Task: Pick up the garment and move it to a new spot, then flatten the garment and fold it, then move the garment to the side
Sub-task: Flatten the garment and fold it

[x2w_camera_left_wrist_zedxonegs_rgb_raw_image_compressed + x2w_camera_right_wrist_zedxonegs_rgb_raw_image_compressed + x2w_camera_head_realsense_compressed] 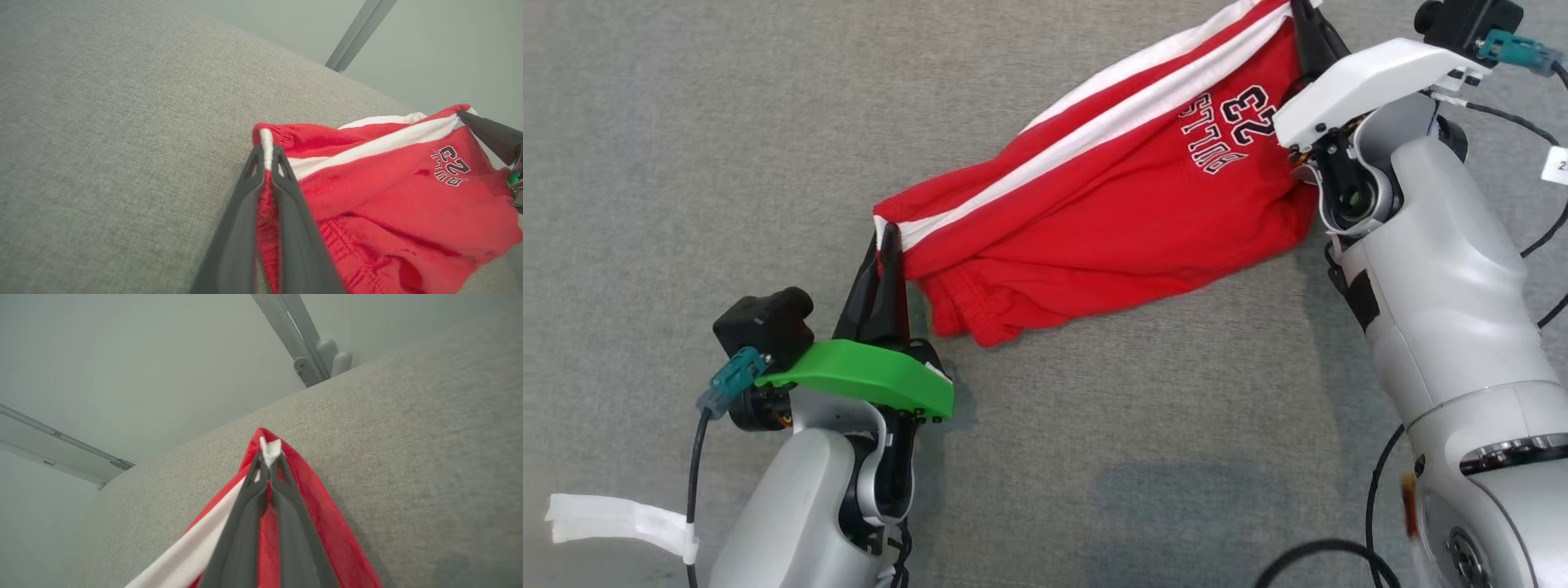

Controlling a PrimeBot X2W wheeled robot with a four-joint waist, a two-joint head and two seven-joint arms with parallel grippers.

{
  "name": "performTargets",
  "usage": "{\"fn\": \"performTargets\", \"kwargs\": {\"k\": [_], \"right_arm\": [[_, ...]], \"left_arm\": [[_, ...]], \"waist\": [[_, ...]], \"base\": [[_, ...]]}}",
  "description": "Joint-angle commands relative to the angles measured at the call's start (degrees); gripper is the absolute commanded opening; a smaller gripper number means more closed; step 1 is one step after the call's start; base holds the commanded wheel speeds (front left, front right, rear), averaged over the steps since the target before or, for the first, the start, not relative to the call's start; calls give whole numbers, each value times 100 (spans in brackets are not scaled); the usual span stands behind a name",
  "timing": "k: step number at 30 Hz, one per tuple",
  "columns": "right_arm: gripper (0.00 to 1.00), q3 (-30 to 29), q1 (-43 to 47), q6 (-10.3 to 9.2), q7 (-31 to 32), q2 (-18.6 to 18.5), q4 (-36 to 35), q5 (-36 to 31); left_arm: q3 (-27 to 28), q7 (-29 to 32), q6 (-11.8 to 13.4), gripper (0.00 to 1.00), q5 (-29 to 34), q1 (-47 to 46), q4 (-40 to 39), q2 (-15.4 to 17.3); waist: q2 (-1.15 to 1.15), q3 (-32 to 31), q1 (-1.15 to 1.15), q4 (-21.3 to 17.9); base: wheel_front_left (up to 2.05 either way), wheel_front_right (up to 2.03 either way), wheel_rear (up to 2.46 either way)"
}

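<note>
Red shorts (pixel 1111 204) with white side stripes stretch between our two tools over the grey fabric counter (pixel 686 122). Our left tool (pixel 886 241) pinches one striped corner. Our right tool (pixel 1304 16) clamps the far corner, which seems slightly raised.

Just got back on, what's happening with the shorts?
Both grippers are shut on the red shorts: the left gripper on one end, the right gripper on the opposite end. The cloth is stretched between them over the grey surface, sagging and bunched in the middle, not yet flat or folded.
</note>
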Motion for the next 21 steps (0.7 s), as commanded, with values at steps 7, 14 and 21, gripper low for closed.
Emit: {"fn": "performTargets", "kwargs": {"k": [7,14,21], "right_arm": [[0,180,-547,-5,-86,-49,878,-214],[0,223,-817,-4,-219,-44,1436,-399],[0,144,-1098,-5,-340,-87,2052,-894]], "left_arm": [[-208,341,-64,0,-37,-51,-188,77],[-226,530,-141,0,-45,-273,-160,164],[-184,734,-185,0,-87,-441,-42,397]], "waist": [[68,131,0,568],[68,73,0,466],[68,-76,0,169]], "base": [[0,0,0],[0,0,0],[0,0,0]]}}
